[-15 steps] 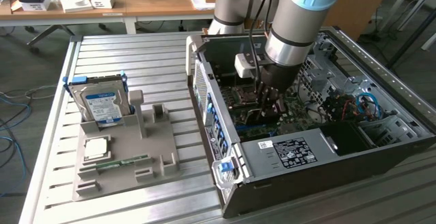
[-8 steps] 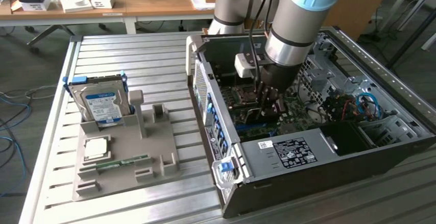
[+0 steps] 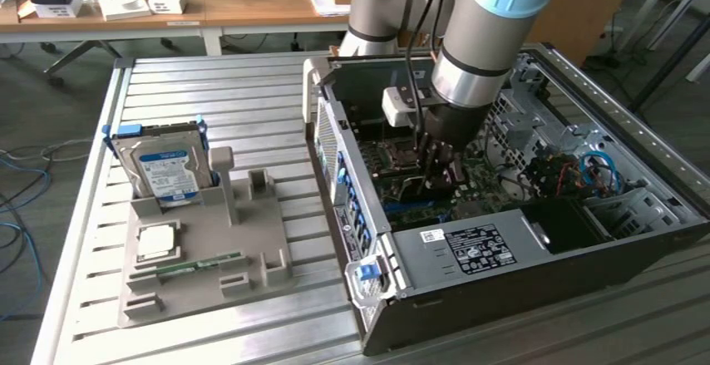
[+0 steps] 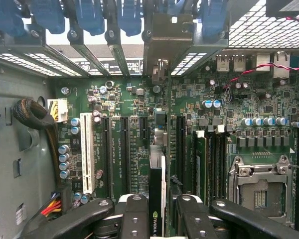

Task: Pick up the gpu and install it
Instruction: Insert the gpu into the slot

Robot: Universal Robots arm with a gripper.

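Exterior view: the arm reaches down into the open computer case (image 3: 477,307), its gripper (image 3: 441,164) low over the motherboard (image 3: 401,157). A hard drive (image 3: 166,170) stands on a grey holder (image 3: 199,265) at nine o'clock from the case. Wrist view: the gripper (image 4: 162,206) clenches the gpu (image 4: 156,186) edge-on, the card over the expansion slots and its grey bracket (image 4: 169,35) at the rear openings

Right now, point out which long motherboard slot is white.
The white slot, outermost in the row, on the side of the red and yellow wires; the other long slots are black. The tool holds the gpu elsewhere.
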